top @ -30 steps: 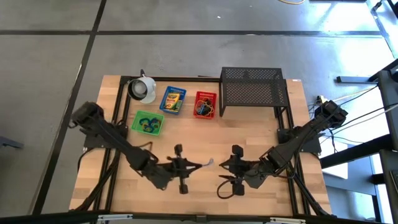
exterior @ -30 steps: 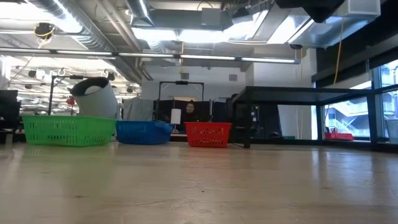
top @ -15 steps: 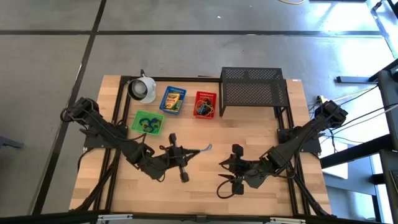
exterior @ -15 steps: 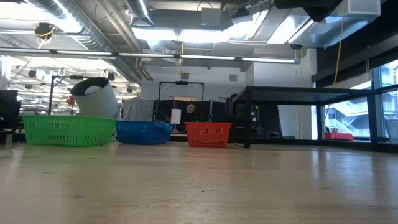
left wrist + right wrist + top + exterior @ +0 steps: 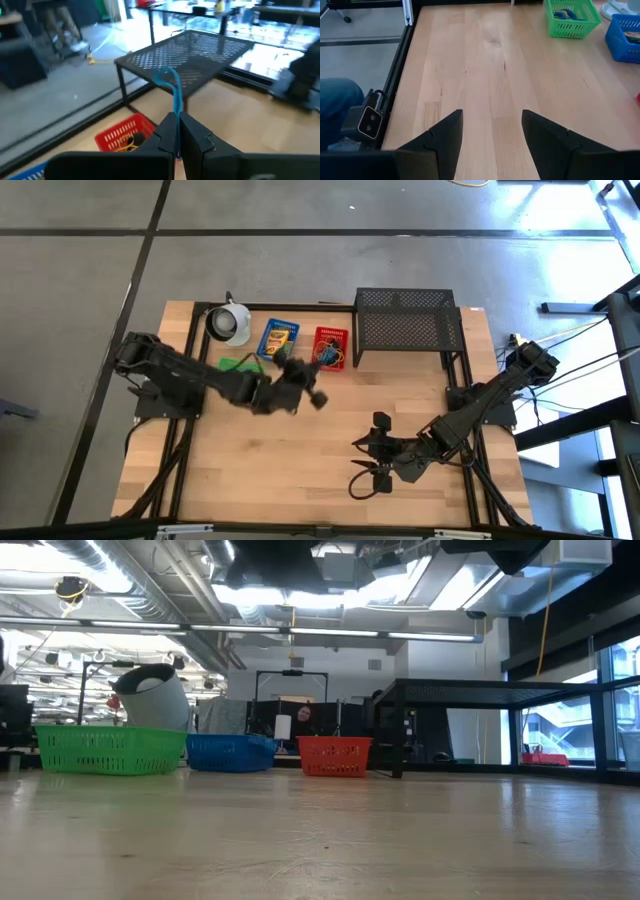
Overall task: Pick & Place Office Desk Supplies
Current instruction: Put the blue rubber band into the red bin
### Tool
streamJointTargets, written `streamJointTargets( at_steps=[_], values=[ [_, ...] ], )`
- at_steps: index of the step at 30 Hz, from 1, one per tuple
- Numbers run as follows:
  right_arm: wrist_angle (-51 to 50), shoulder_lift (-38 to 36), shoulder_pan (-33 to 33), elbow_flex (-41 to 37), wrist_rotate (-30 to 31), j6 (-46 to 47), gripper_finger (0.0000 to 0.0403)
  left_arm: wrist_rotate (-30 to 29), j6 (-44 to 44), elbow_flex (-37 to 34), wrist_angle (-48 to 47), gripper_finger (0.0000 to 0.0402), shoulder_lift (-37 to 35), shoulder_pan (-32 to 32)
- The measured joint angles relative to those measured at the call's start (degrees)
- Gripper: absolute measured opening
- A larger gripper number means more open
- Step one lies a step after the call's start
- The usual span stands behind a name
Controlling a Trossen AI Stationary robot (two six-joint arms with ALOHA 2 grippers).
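Left hand pinches shut on a blue rubber band, light, floppy, best nipped on its strand, held near the red basket at 12 o'clock; right hand hangs half open.

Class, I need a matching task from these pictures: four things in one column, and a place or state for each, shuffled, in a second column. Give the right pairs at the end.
Things:
1. blue rubber band
2. right gripper
3. white cup
4. red basket

Places or states:
A. lies tipped at the table's far left corner
B. open, over bare wood
C. sits beside the black rack
D. pinched in the left gripper

Pairs: 1-D, 2-B, 3-A, 4-C
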Motion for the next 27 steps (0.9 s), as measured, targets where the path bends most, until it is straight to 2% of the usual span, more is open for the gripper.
streamJointTargets(
  at_steps=[5, 13, 20, 27],
  values=[
    [0.0, 0.0, 0.0, 0.0, 0.0, -1.7, 0.0207, 7.1, -3.5, 0.0, 0.1, 0.0006, 3.1, 7.4],
    [0.0, 0.0, 0.0, 0.0, 0.0, -2.9, 0.0207, 12.4, -4.3, 0.0, 1.1, 0.0006, 12.2, 16.5],
    [0.1, 0.0, 0.0, 0.0, 0.0, -4.5, 0.0207, 23.1, -5.6, 0.0, 7.0, 0.0006, 19.4, 20.6],
    [0.1, 0.0, 0.0, 0.0, 0.0, -4.6, 0.0207, 24.3, -6.5, 0.0, 6.3, 0.0006, 21.7, 22.1]
  ],
)
